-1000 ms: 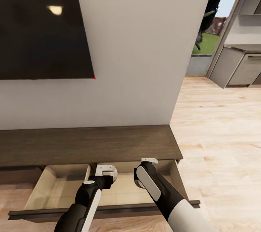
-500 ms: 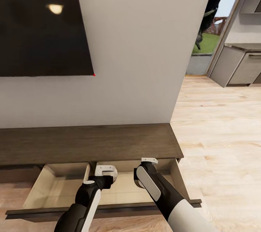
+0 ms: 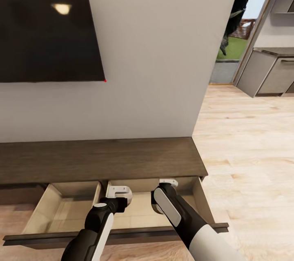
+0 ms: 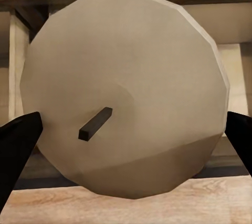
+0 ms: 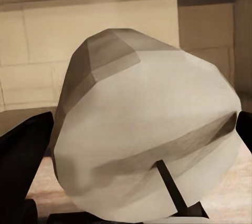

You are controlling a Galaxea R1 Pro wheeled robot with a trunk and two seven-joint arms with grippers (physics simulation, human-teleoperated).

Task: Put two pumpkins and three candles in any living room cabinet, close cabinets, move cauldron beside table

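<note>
Both arms hung over the open drawer of the low brown cabinet under the wall TV. Left pincer was clamped on a pale candle, wick facing the camera. Right pincer gripped a second candle at a tilt, wick toward the bottom of the view. Neither candle was in the drawer yet. Best move, I'd judge: lower each wrist well inside the beige walls before letting go, keeping clear of the centre divider, then back out so the drawer can shut.
</note>
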